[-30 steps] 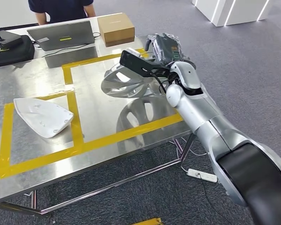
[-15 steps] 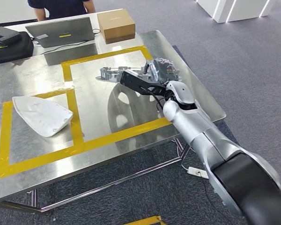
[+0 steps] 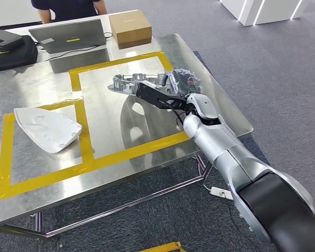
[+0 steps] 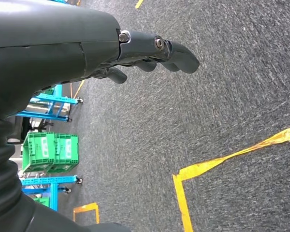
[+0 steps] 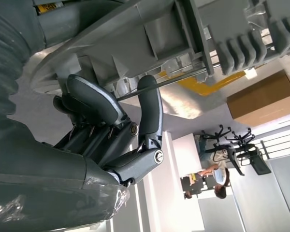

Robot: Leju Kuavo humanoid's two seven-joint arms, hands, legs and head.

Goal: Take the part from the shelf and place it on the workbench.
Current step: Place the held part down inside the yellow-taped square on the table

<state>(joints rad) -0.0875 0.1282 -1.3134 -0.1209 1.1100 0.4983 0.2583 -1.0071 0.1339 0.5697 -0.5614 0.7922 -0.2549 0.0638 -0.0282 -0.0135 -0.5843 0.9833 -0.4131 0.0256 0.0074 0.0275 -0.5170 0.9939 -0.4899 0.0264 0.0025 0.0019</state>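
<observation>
One right hand gripping silver part above workbench, left hand empty, fingers apart

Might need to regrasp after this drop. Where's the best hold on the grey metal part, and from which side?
Probably its near right rim, where the right hand already grips the grey metal part. It is still held tilted above the taped area, so come in from the workbench's right edge.

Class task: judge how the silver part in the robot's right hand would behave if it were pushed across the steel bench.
The silver part looks rigid, ribbed underneath, so probably stiff. Broad and flat, it should slide on the polished bench, not roll or tip.
</observation>
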